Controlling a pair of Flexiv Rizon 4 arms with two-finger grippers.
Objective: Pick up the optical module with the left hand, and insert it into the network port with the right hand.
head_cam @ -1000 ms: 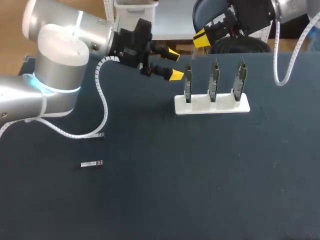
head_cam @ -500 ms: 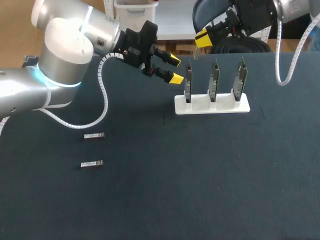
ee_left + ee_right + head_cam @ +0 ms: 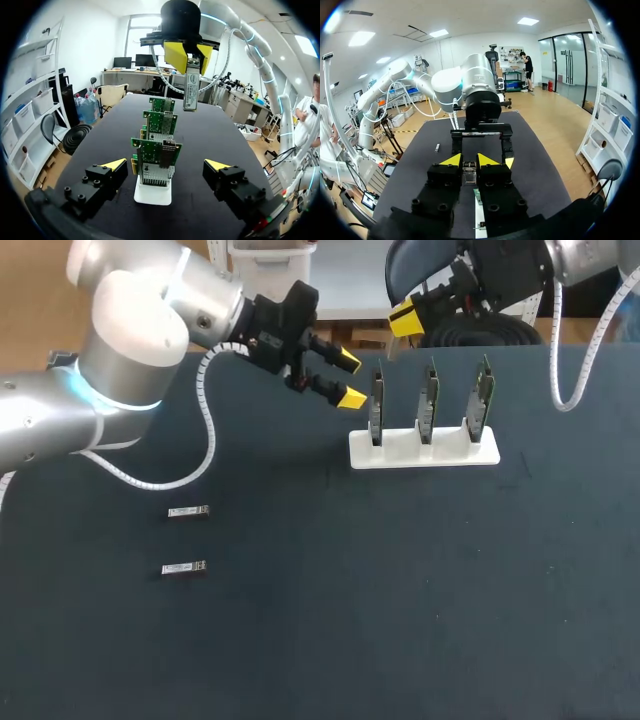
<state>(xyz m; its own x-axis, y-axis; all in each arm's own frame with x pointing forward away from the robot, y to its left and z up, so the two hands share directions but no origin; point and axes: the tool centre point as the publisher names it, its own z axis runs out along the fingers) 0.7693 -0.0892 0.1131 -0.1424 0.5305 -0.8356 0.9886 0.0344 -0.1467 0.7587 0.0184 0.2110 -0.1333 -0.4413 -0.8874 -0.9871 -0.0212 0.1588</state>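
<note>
My right gripper [image 3: 405, 318] hangs above the far left end of the white stand [image 3: 423, 450] and is shut on a silver optical module [image 3: 191, 90] that points down toward the row of green network cards [image 3: 156, 155]. In the right wrist view the optical module [image 3: 469, 167] sits between the yellow tips. My left gripper [image 3: 348, 380] stands open and holds nothing, just left of the first card [image 3: 376, 405]; in its own view the left gripper [image 3: 166, 165] straddles the card row. Two more modules [image 3: 188, 511] [image 3: 184, 568] lie on the table at the left.
The dark table [image 3: 400, 590] carries only the stand with its three upright cards and the two loose modules. My left arm [image 3: 140, 350] crosses the far left corner, and its white cable [image 3: 210, 440] loops down over the table.
My left arm has swung slightly right and away, uncovering the upper loose module; its open gripper stays beside the first card. The right gripper has not moved.
</note>
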